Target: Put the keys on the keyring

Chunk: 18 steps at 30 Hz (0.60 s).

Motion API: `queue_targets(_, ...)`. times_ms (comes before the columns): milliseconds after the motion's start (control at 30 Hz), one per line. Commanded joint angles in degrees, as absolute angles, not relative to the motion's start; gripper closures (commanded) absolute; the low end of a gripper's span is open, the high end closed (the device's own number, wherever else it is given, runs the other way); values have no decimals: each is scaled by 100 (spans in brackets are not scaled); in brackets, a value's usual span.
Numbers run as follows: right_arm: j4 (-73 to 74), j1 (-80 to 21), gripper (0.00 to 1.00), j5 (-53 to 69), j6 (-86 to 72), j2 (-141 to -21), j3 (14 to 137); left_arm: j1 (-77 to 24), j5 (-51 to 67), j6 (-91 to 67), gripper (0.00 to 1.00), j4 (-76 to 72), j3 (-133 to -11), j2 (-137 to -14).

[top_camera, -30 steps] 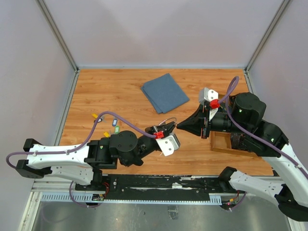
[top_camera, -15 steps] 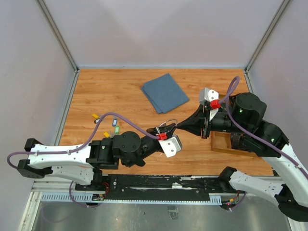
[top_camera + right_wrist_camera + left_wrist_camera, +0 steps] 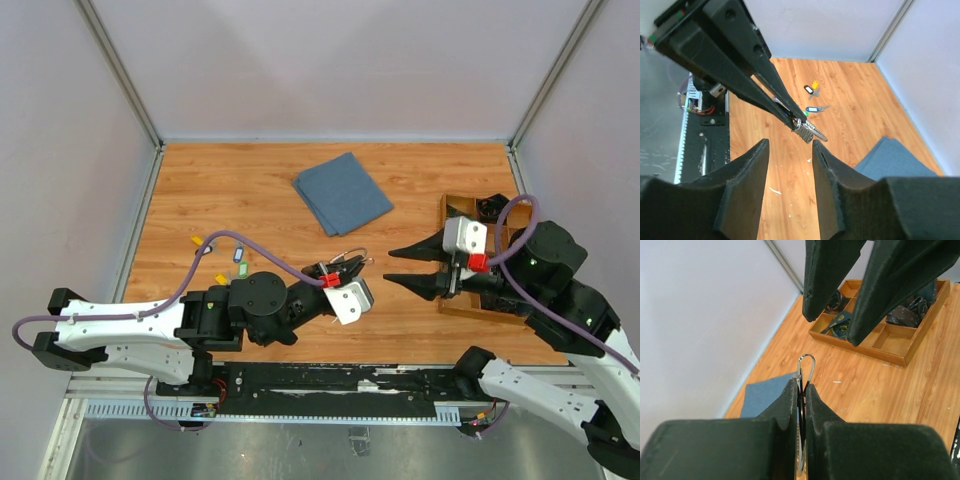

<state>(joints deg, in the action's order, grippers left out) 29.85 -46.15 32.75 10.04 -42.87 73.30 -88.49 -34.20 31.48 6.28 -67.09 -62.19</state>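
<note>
Left gripper [image 3: 801,387]: clenched on the keyring [image 3: 806,367], pinching the thin wire edge-on so that only the top loop shows above the fingertips.
Keyring position: held up off the table [image 3: 200,190], near its middle, with the free loop facing the right gripper [image 3: 391,265].
Right gripper: jaws spread, holding nothing, a short way from the ring and not touching it, hanging by the wooden tray [image 3: 462,309].
Keys [image 3: 238,256]: lying loose on the wood at the left, beside the left arm, with yellow, blue and green tags showing; well apart from the right gripper.
On the ring: a small silvery bit hangs at the left fingertips; I cannot tell whether any key is already threaded.
Step in hand: likely re-gripping the keyring with the right gripper, to take it from the left.
How to do it well: keep the pinch firm and the ring steady. Later, grasp a key by its tag, leaving the metal end free to meet the wire.
Risk: the wire is thin and may twist in the pinch if pushed sideways.
Blue cloth [image 3: 342,192]: folded at the back, out of the way.
</note>
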Motion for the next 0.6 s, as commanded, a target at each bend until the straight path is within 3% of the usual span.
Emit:
queue_targets(0,2210,-4679,56,3435,2426,-3925,6730,-8822,-3210,3041,99,655,-6917,-6128)
queue_targets(267,2437,-4683,55,3571,3863,-3874,6640,-8821,-3115,2988,100,846,-7022,-6210)
queue_targets(567,2426,-4684,61,3935,4255,-3941,6602,-8821,-3113,3032,99,946,-7108,-6378)
